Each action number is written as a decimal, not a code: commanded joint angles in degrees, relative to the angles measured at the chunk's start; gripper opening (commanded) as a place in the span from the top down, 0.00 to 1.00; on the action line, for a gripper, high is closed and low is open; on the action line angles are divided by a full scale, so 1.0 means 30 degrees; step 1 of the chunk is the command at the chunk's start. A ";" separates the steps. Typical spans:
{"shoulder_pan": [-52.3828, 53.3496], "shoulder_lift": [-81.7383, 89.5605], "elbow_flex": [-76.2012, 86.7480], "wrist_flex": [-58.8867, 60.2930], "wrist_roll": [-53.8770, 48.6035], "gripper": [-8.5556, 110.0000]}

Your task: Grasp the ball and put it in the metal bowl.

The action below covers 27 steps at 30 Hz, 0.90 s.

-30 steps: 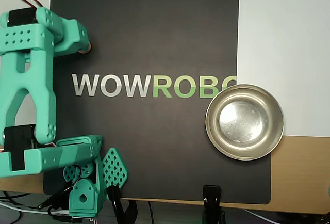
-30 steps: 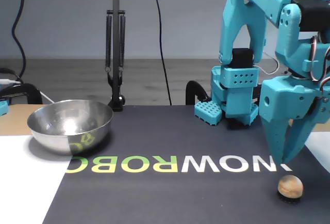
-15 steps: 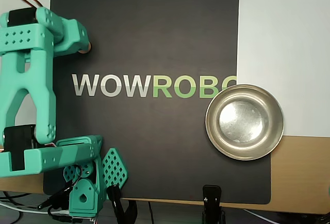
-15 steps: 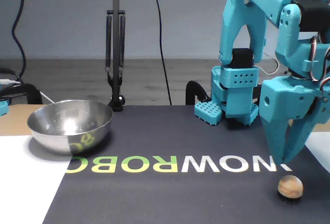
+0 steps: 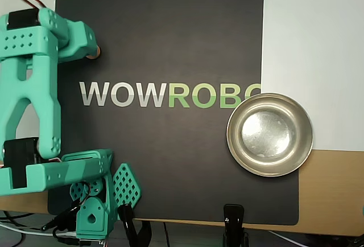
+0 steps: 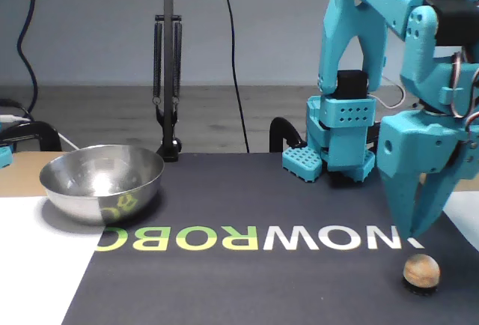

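Observation:
The ball point(image 6: 421, 270), small and tan-orange, rests on the black mat near its right edge in the fixed view. In the overhead view only a sliver of the ball point(image 5: 97, 52) peeks out beside the arm's head at the upper left. My gripper point(image 6: 414, 233) hangs just above the ball, slightly left of it, without touching it. Its two teal fingers meet at the tips in a V and hold nothing. The metal bowl point(image 6: 102, 182) sits far to the left in the fixed view. In the overhead view the bowl point(image 5: 269, 134) stands at the right and is empty.
The arm's base point(image 6: 338, 141) stands at the back of the mat point(image 5: 170, 161) with its WOWROBO lettering. A black lamp stand point(image 6: 168, 85) rises behind the bowl. White sheet point(image 5: 313, 53) and bare wood point(image 5: 330, 190) border the mat.
The gripper head has stayed still over the ball. Ball and bowl have not moved.

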 commanded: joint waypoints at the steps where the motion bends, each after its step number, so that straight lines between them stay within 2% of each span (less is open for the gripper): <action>1: 0.0117 0.0146 -0.0264 -0.0117 -0.0088 0.92; 4: 0.0146 0.0146 -0.0264 -0.0117 -0.0088 0.89; 10: 0.0176 0.0146 -0.0264 -0.0117 -0.0088 0.74; 16: 0.0293 0.0146 -0.0264 -0.0117 -0.0088 0.73; 22: 0.0469 0.0117 -0.0469 -0.0146 -0.0117 0.66; 27: 0.0469 0.0117 -0.0469 -0.0146 -0.0117 0.65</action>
